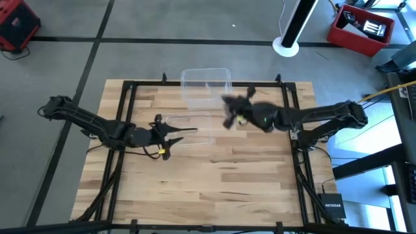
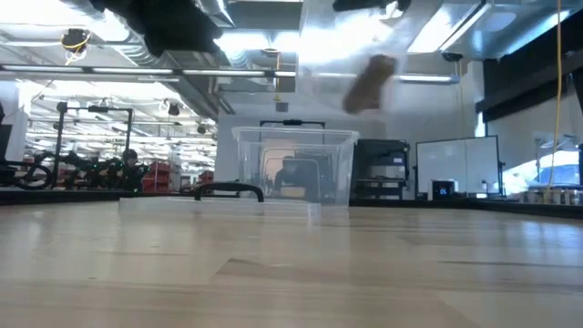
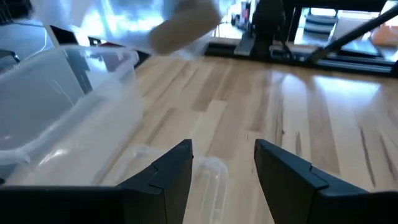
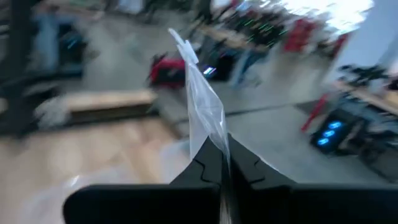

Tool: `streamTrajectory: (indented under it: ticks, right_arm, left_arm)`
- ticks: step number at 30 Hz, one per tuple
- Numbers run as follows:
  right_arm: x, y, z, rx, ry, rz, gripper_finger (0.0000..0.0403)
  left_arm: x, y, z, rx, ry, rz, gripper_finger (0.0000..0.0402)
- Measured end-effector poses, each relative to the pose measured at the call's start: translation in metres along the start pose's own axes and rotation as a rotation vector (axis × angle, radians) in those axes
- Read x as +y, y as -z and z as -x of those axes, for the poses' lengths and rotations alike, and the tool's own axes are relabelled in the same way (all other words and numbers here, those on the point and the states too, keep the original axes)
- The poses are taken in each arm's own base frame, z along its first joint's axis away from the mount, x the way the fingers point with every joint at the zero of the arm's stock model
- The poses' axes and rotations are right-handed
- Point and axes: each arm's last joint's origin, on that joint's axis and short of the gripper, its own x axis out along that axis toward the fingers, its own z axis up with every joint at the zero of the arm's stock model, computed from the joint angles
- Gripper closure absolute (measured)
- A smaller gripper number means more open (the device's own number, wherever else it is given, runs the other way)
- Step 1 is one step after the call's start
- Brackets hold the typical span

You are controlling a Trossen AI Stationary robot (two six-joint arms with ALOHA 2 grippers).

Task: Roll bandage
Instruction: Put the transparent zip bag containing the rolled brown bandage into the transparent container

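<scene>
In the high view we see the right end effector [image 1: 229, 112] lifted over the far middle of the bench [image 1: 214, 188], beside the clear box [image 1: 207, 82]. It is blurred here. The left end effector [image 1: 188, 130] rests over the box lid [image 1: 192, 127], near the bench middle.

In the low view, the bandage [image 2: 369, 82] hangs high above the bench inside a clear bag [image 2: 351, 55], in front of the box.

In the left wrist view, the left fingers [image 3: 168, 174] stand wide apart and hold nothing; the brown roll shows in the bag above.

In the right wrist view, the right fingers [image 4: 211, 163] are pressed together on a thin edge of the bag.

We judge the bandage light and soft. The bag looks slippery, so the bandage may slide out. We would grip the fabric itself at one end.
</scene>
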Motion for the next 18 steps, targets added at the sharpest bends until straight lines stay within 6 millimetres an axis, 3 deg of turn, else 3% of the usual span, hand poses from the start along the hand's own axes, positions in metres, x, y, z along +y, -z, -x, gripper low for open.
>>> streamTrajectory:
  ticks: [7, 13, 18]
  right_arm:
    - [-0.047, -0.009, -0.047, -0.215, 0.158, -0.036, 0.0401]
    - [-0.08, 0.016, -0.095, -0.261, 0.261, -0.051, 0.0401]
    - [-0.074, 0.046, -0.128, -0.334, 0.278, -0.056, 0.0402]
  left_arm:
    - [0.008, -0.01, 0.015, -0.061, 0.012, -0.01, 0.0235]
    - [0.01, -0.012, 0.018, -0.071, 0.013, -0.028, 0.0235]
    - [0.01, -0.012, 0.017, -0.066, 0.012, -0.067, 0.0235]
